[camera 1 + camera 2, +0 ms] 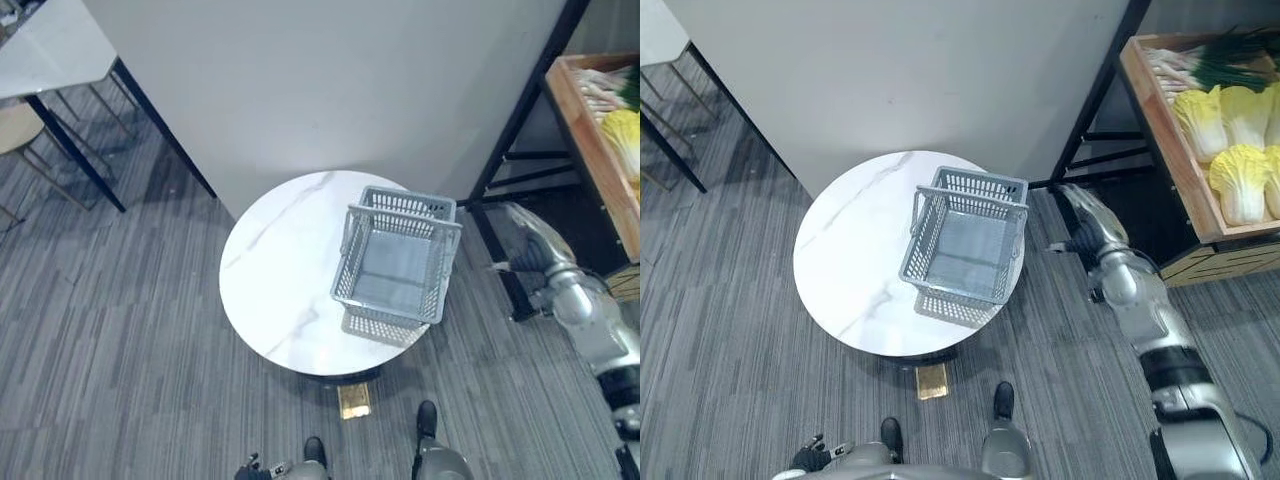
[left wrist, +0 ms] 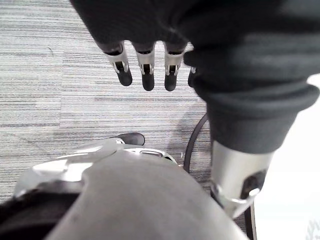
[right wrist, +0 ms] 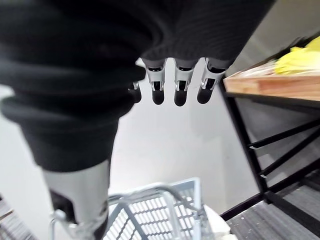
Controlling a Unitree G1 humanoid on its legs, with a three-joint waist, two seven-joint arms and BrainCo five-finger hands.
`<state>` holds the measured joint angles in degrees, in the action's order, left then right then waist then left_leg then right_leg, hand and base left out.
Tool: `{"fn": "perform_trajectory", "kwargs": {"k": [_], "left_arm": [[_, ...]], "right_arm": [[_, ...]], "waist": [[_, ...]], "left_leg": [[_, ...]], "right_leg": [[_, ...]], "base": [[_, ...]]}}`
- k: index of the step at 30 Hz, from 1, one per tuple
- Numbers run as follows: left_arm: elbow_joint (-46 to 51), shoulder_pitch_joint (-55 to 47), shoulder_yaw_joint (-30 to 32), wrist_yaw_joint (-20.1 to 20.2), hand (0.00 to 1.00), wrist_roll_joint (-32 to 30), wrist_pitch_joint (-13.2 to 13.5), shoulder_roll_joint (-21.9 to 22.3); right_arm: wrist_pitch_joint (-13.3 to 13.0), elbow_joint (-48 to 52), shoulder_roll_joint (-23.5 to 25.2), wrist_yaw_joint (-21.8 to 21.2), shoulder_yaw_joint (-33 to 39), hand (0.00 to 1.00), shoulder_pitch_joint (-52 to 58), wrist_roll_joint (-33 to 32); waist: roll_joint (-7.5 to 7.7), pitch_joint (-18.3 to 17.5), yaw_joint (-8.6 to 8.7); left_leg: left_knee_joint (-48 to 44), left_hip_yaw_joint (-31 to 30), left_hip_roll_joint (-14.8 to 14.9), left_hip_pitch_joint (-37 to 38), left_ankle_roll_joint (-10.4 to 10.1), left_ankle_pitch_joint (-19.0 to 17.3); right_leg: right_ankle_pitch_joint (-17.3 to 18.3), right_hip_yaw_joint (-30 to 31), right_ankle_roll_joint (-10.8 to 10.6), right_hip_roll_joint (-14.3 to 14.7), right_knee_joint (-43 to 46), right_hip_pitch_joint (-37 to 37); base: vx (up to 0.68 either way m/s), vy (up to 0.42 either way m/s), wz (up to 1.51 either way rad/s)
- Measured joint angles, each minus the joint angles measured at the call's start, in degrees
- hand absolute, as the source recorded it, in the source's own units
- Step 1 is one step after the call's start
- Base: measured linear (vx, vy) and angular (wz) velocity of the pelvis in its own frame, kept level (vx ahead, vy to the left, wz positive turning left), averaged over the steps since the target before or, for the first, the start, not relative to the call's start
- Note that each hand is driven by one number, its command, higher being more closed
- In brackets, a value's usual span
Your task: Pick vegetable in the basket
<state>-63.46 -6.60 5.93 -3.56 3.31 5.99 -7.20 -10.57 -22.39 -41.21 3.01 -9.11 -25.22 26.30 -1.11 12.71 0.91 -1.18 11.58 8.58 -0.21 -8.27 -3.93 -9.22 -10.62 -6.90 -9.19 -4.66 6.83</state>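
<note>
One grey basket [image 1: 970, 186] at the right edge of the round desk [image 1: 855, 270], yellow cabbages [image 1: 1238, 180] in a wooden crate [image 1: 1157, 120] upper right, right hand [image 1: 1092, 222] raised between basket and crate, fingers straight, holding nothing, left hand [image 2: 147, 70] over carpet [image 1: 120, 330], fingers relaxed, empty

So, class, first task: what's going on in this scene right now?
The robot's right hand, open and empty, is raised between the grey basket on the round white table and the wooden crate of yellow cabbages. The basket is empty; nothing is picked yet. The left hand hangs low, open.
</note>
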Motion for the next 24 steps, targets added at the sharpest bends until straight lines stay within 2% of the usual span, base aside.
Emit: {"fn": "perform_trajectory", "kwargs": {"k": [5, 7, 9, 18, 24], "left_arm": [[0.3, 2.4, 0.7, -0.2, 0.00, 1.7, 0.2, -0.2], [0.4, 2.8, 1.1, -0.4, 0.00, 2.9, 0.2, -0.1], [1.0, 3.0, 1.4, -0.6, 0.00, 3.3, 0.5, 0.0], [1.8, 3.3, 3.1, -0.8, 0.00, 5.6, 1.0, 0.1], [1.6, 4.7, 3.2, -1.1, 0.00, 5.7, 1.0, -0.2]], "right_arm": [[0.0, -6.6, -0.7, -1.1, -8.2, 0.00, -13.4, 0.0], [0.2, -8.7, -0.7, -1.1, -9.1, 0.00, -16.0, -0.1], [0.6, -11.6, -0.6, -1.0, -9.4, 0.00, -18.6, -0.3], [3.0, -20.0, -0.4, -1.0, -10.3, 0.00, -25.8, -0.4], [4.0, -23.7, -0.2, -0.9, -10.5, 0.00, -32.1, -1.6]], "waist": [[0.43, 3.8, -1.66], [0.39, 4.7, -1.77], [0.52, 5.7, -2.73], [1.63, 8.8, -2.72], [1.55, 10.3, -2.73]], "left_leg": [[-1.9, -2.0, 0.0, -3.7, 0.1, 0.0], [-2.3, -2.8, 0.1, -4.5, 0.1, 0.1], [-2.5, -3.1, 0.1, -5.4, 0.1, 0.1], [-2.9, -4.4, -0.5, -7.5, 0.4, 0.2], [-2.9, -4.6, -0.4, -8.6, 0.7, 0.5]], "right_leg": [[-0.2, -1.5, 0.2, -0.3, 0.7, 2.1], [-0.2, -2.0, 0.2, -0.3, 0.7, 2.3], [-0.3, -2.2, 0.4, -0.3, 0.7, 2.9], [-0.7, -3.0, 0.9, -0.9, 0.7, 4.0], [-0.9, -2.9, 1.1, -0.6, 0.7, 5.1]], "base": [[-0.03, -0.005, 0.15], [-0.02, -0.006, 0.16], [-0.01, -0.003, 0.09], [0.01, 0.006, 0.06], [0.00, 0.000, 0.00]]}}
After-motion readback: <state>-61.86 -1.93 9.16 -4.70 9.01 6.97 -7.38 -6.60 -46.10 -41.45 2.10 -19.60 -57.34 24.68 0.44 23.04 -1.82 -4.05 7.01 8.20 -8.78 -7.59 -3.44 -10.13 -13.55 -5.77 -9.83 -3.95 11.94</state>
